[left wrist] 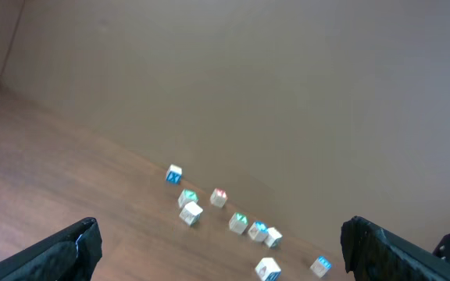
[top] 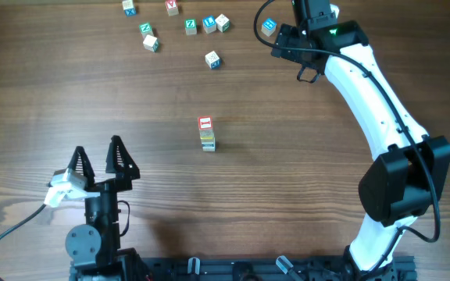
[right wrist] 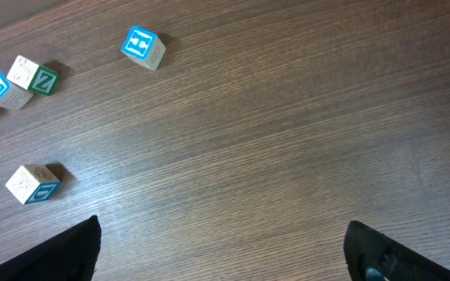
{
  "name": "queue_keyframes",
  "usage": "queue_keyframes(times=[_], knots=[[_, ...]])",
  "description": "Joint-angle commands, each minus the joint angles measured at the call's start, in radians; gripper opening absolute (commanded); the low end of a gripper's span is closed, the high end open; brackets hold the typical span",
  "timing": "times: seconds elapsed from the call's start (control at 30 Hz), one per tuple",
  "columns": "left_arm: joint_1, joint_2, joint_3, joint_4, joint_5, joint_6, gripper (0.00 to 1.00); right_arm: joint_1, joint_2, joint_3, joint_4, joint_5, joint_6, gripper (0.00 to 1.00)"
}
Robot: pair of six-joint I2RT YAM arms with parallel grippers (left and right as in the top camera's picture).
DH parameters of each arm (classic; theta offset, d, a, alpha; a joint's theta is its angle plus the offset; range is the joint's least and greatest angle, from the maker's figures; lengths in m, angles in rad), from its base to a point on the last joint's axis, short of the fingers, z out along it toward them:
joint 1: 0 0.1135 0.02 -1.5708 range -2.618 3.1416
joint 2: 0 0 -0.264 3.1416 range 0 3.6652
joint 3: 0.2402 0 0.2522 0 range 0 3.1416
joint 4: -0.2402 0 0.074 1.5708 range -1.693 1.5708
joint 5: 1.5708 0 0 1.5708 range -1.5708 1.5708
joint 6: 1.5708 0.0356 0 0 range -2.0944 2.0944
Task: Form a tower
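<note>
1. The tower (top: pixel 207 134) stands alone near the middle of the wooden table (top: pixel 303 179), well apart from both arms. Seen from above, a red-faced cube (top: pixel 205 123) tops it, with a yellowish face showing just beneath. I cannot tell from this angle how many cubes are in it.
2. The left gripper (top: pixel 96 148) is raised at the near left of the table, close to its base. Its two black fingers (top: pixel 118 156) are spread wide with nothing between them. It points toward the far edge, and the tower lies ahead of it and off to its right.
3. In the left wrist view the fingers show at the two bottom corners, far apart, with bare wood between them and small cubes scattered in the distance.
4. The right arm (top: pixel 381 117) stretches up to the far edge of the table. The right gripper (right wrist: pixel 221 226) is wide open too: its dark fingers sit in the bottom corners of its own view, with only tabletop between them.
5. A blue-faced cube (top: pixel 268 26) lies near the end of the right arm, out on the wood and not between the jaws.
6. The loose letter cubes (top: pixel 191 25) are strewn along the far edge, showing green, blue and red faces. One pale cube (top: pixel 212 59) sits apart from them, between that scatter and the tower.
</note>
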Motion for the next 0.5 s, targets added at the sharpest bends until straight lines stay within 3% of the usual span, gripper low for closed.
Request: queue_keyframes(times=[0.0,0.3,0.47], knots=[[-0.005,-0.011,-0.052,0.003,-0.006,0.008,1.00,0.002,0.011,0.000,0.002,0.014,-0.006,1.00],[-0.005,-0.011,-0.067,-0.150,-0.006,0.008,1.00,0.002,0.011,0.000,0.002,0.014,-0.006,1.00],[-0.005,-0.011,-0.067,-0.154,-0.006,0.008,1.00,0.002,0.011,0.000,0.002,0.014,-0.006,1.00]])
